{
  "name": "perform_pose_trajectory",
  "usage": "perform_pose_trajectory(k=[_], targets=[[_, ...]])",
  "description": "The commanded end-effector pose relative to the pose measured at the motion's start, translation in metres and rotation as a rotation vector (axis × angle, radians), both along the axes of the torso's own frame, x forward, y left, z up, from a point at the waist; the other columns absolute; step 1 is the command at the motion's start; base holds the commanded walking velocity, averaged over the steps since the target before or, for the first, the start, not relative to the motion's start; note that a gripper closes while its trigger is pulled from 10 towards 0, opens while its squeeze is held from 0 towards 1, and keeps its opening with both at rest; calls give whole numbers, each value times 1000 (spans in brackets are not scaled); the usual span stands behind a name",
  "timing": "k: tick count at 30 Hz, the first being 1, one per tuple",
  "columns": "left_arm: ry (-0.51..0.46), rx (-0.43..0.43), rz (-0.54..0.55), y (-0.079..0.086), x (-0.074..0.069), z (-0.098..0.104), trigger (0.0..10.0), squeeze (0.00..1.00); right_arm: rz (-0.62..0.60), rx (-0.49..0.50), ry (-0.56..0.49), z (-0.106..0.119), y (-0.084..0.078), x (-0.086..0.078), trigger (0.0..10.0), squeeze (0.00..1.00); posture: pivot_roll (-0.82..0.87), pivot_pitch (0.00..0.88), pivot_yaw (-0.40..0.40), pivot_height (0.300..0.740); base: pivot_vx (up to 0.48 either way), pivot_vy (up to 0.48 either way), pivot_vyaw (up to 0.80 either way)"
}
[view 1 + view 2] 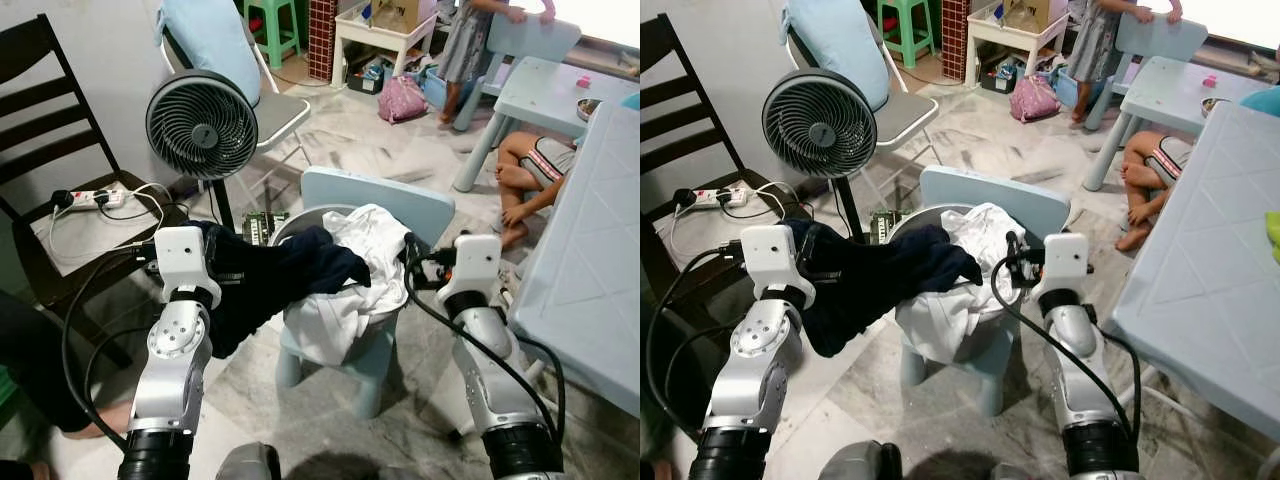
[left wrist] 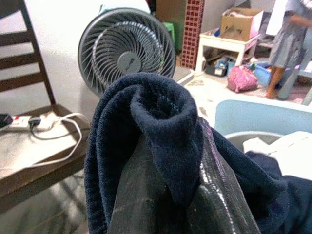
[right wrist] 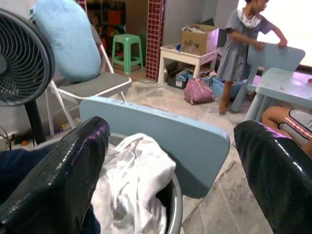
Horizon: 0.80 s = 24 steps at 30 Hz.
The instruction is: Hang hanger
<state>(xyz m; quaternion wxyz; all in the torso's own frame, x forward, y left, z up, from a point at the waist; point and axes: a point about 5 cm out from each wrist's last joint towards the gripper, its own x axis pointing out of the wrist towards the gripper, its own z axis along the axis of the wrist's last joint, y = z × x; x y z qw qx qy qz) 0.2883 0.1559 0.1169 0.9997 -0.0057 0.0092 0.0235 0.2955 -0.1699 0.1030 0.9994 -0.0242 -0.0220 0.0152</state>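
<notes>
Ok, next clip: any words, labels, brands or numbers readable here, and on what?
None can be read.
Fan: the round hub badge is too small and blurred.
Cardboard box: any print is unreadable.
Power strip: no legible marking.
The navy garment clamped in the left hand shows no label.

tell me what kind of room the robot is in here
Most likely a lived-in family room at home: a small light-blue child's chair holds a basin of laundry, a standing fan is beside it, and a pale blue play table has people around it.
</notes>
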Motion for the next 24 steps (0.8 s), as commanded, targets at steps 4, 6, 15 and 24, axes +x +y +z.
perform_pose_trajectory(k=[4, 6, 15, 24], targets=[[-3, -20, -53, -7, -4, 6, 10000, 0, -7, 39, 5, 3, -3, 3, 10000, 0, 19, 0, 26, 740, 0, 0, 0], [5, -27, -58, -9, -4, 8, 10000, 0, -8, 36, 16, 3, -2, 5, 10000, 0, 17, 7, 25, 740, 0, 152, -400], [7, -35, -68, -13, -6, 12, 10000, 0, 5, 27, 21, 1, -2, 1, 10000, 0, 14, 15, 21, 740, 0, 311, -800], [6, -43, -80, -16, -4, 17, 10000, 0, 18, 13, 19, 2, 0, 1, 10000, 0, 13, 22, 20, 740, 0, 338, -783]])
